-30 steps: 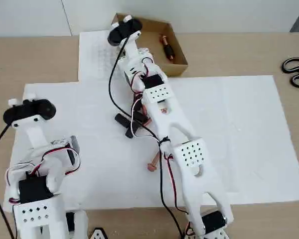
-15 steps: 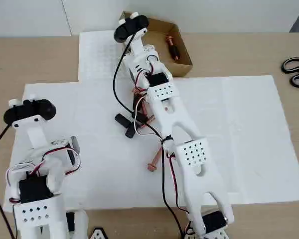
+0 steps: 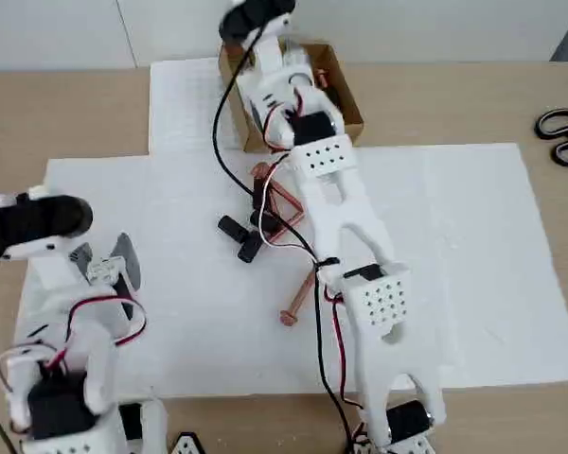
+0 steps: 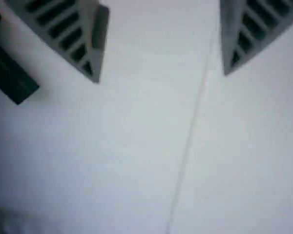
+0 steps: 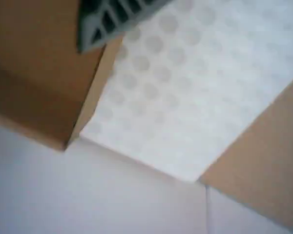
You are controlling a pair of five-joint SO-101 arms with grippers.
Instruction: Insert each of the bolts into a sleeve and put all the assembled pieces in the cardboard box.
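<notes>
My right arm [image 3: 312, 161] stretches across the white paper to the cardboard box [image 3: 348, 112] at the back, and its wrist covers most of the box. One grey finger [image 5: 112, 22] hangs beside the box's corner [image 5: 83, 117]. Four black sleeves [image 3: 232, 228] [image 3: 251, 249] lie mid-paper, partly under the arm's cables. A copper bolt [image 3: 298, 303] lies nearer the front, beside the right arm. My left gripper [image 3: 102, 261] hovers open over the paper at the front left. A black sleeve [image 4: 10, 78] lies just outside its fingers [image 4: 73, 34].
Black scissors [image 3: 563, 132] lie on the bare table at the far right. White paper [image 3: 473, 246] covers the middle of the table, with wide free room on its right half. Loose red and black cables [image 3: 275, 203] hang under the right arm.
My right arm has pushed farther back, so its wrist now sits over the box, which has shifted slightly right. The left arm has lifted and tilted, bringing its open fingers into sight.
</notes>
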